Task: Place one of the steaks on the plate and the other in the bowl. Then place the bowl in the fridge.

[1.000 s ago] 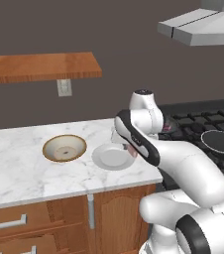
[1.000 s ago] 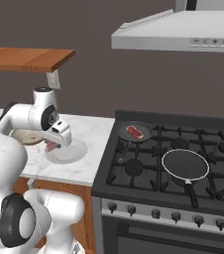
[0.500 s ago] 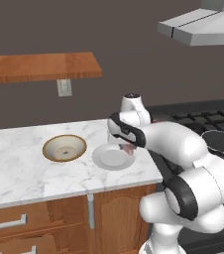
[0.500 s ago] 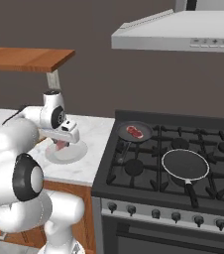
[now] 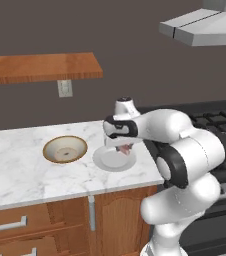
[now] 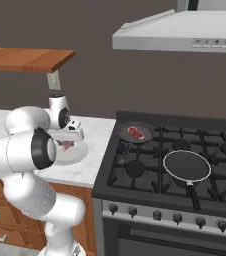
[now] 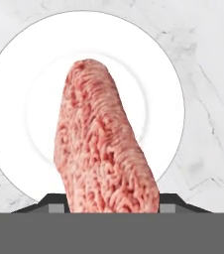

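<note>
The white plate (image 5: 102,161) lies on the marble counter, right of the tan bowl (image 5: 65,149), whose cream inside holds nothing. My gripper (image 5: 123,146) hangs just above the plate, shut on the salmon-pink steak (image 5: 124,148). In the hand view this steak (image 7: 104,149) dangles between the finger tips, over the middle of the plate (image 7: 25,99). From the right, the gripper (image 6: 67,142) and its steak (image 6: 66,145) sit over the plate (image 6: 77,156). The dark red steak (image 6: 135,133) lies in a small frying pan on the stove. The fridge is out of view.
The stove (image 6: 175,170) adjoins the counter on the right, with a larger dark pan (image 6: 186,166) on a front burner. A wooden shelf (image 5: 40,67) and a wall socket (image 5: 64,88) sit above the counter. A range hood (image 6: 185,35) overhangs the stove.
The arm has swung left and carried the pink steak from the plate's right edge to above its middle. The plate, the bowl and the pans have stayed put.
</note>
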